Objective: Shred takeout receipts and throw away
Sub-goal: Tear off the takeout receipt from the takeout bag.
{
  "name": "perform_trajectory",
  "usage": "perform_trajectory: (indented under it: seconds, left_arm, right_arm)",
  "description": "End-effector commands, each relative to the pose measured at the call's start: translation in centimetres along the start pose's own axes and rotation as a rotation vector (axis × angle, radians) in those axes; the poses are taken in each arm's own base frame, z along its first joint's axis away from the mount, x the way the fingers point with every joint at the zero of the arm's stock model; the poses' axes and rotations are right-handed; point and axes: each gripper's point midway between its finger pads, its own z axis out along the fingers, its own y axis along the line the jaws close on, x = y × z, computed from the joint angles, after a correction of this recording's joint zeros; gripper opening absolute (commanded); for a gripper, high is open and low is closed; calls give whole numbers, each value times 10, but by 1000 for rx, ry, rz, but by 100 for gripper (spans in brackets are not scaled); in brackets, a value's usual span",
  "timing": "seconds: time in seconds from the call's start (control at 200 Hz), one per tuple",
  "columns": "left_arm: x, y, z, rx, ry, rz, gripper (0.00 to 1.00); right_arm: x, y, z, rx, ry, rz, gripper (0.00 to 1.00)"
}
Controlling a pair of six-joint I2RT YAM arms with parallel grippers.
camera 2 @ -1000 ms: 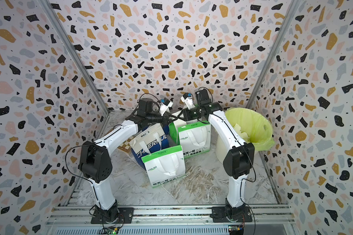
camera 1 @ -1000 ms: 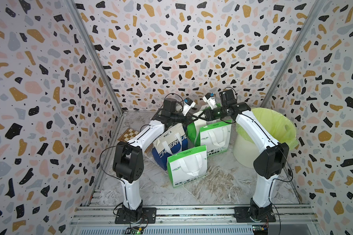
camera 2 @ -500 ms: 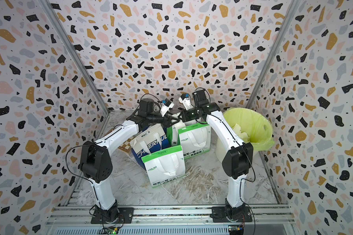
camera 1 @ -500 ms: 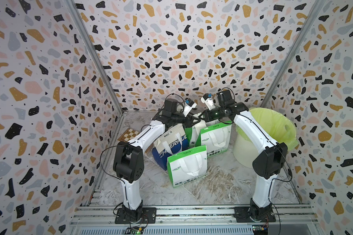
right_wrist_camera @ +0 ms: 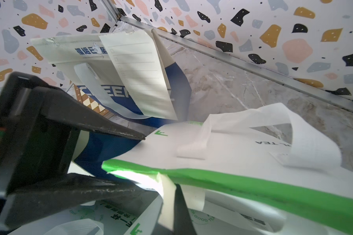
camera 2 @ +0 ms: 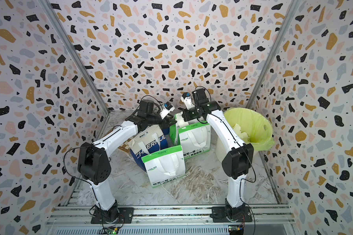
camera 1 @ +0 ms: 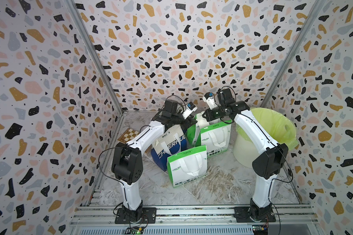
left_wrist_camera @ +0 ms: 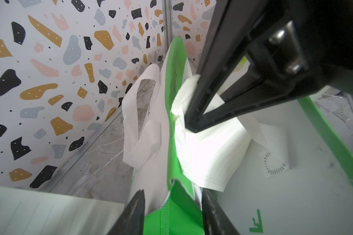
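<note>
A cream-white lined receipt (left_wrist_camera: 208, 150) sticks out at the top of the rear green-and-white bag (camera 1: 214, 138). My right gripper (left_wrist_camera: 194, 128) is shut on its upper edge; in the right wrist view the pinched strip (right_wrist_camera: 165, 195) bends beside my right gripper (right_wrist_camera: 172, 190). My left gripper (left_wrist_camera: 172, 193) is open, its jaws astride that bag's green side wall, close beside the right one. In both top views the left gripper (camera 1: 192, 122) and right gripper (camera 1: 204, 117) meet over this bag. Another receipt (right_wrist_camera: 139, 75) lies against the blue-and-white bag (camera 1: 167, 146).
A white bin with a yellow-green liner (camera 1: 273, 126) stands at the right, with torn paper pieces (camera 2: 240, 132) inside. A second green-and-white bag (camera 1: 188, 166) stands in front. A checkered board (camera 1: 128, 135) lies by the left wall. White ribbon handles (left_wrist_camera: 139, 126) hang off the rear bag.
The right gripper has stayed over the rear bag and closed on the receipt. The left gripper's jaws have come apart around the bag's edge.
</note>
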Motion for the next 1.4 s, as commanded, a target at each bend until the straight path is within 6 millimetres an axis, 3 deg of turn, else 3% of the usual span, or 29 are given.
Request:
perform_trajectory:
  seconds: [0.0, 0.491, 0.696, 0.956, 1.086, 1.141, 1.251, 1.397]
  left_arm:
    - [15, -6, -4, 2, 62, 10, 44]
    - [15, -10, 19, 4, 81, 24, 43]
    - [19, -11, 27, 8, 87, 12, 30]
    - [30, -14, 26, 9, 108, 21, 17]
    - [31, -16, 27, 18, 100, 15, 14]
    - [29, -17, 27, 25, 89, 9, 14]
    - [29, -20, 26, 36, 77, 9, 16]
    - [31, -25, 22, 46, 78, 32, 33]
  right_arm:
    - [-10, 3, -20, 27, -22, -21, 0]
    - [-13, 36, -22, -85, -16, -66, 0]
    - [-11, 34, -10, -97, 0, -40, 0]
    - [-1, 28, 13, -110, 42, -9, 29]
    - [-3, 40, 17, -169, 30, -24, 40]
    - [-5, 43, 19, -172, 23, -30, 39]
    - [-12, 44, 16, -166, -7, -34, 28]
    - [-18, 48, 11, -181, -35, -46, 15]
